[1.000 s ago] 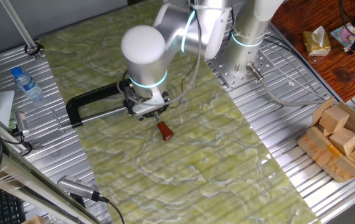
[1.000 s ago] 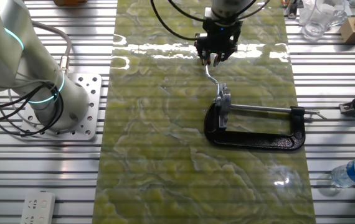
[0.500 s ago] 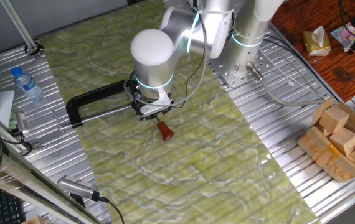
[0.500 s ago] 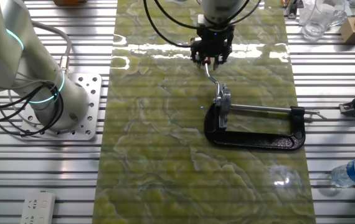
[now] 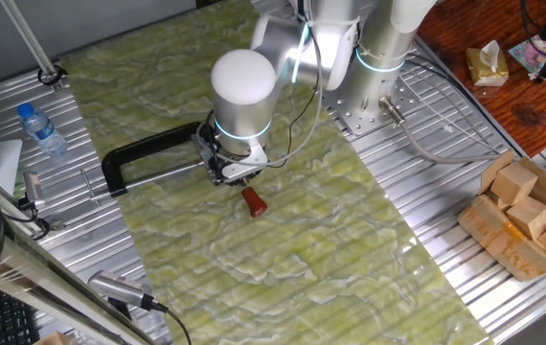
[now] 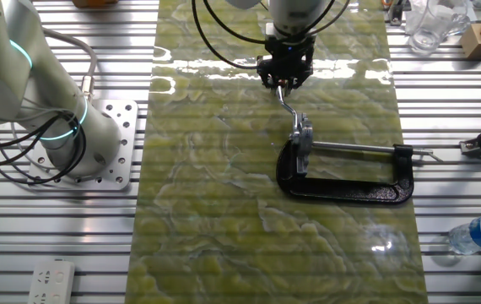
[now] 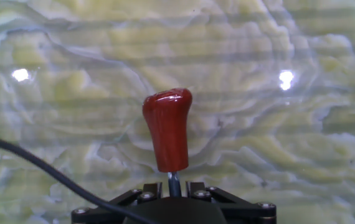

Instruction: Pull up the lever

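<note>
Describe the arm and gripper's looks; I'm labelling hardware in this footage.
The arm is glossy white-silver with rounded joint caps and glowing cyan rings at the joints. Thin black cables loop down its wrist. The gripper is small, dark metal; the hand view shows a black bolted base.

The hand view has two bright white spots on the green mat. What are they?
In the hand view, they are lamp glare on the shiny green mat, either side of the rounded red knob. The other fixed view shows a wider glare streak along the mat's far end.

no readable text, labels, brand names, numbers or signs in any view
</note>
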`<action>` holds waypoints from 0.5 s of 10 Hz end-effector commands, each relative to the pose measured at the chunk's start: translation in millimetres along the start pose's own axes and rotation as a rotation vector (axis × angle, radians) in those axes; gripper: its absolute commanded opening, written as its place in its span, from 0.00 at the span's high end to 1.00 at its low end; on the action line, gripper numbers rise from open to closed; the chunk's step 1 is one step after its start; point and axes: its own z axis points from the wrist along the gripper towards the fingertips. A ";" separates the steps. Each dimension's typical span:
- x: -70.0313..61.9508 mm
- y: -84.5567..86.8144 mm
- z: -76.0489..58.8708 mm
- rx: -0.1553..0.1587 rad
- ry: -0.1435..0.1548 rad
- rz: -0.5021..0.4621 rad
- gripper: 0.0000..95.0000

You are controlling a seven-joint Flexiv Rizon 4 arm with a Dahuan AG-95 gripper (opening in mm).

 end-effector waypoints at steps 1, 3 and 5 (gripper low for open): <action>-0.5 -1.0 1.5 0.000 0.001 0.001 0.80; -0.8 -0.8 3.3 0.002 0.000 0.006 0.80; -1.2 -0.5 5.2 0.008 -0.002 0.008 0.80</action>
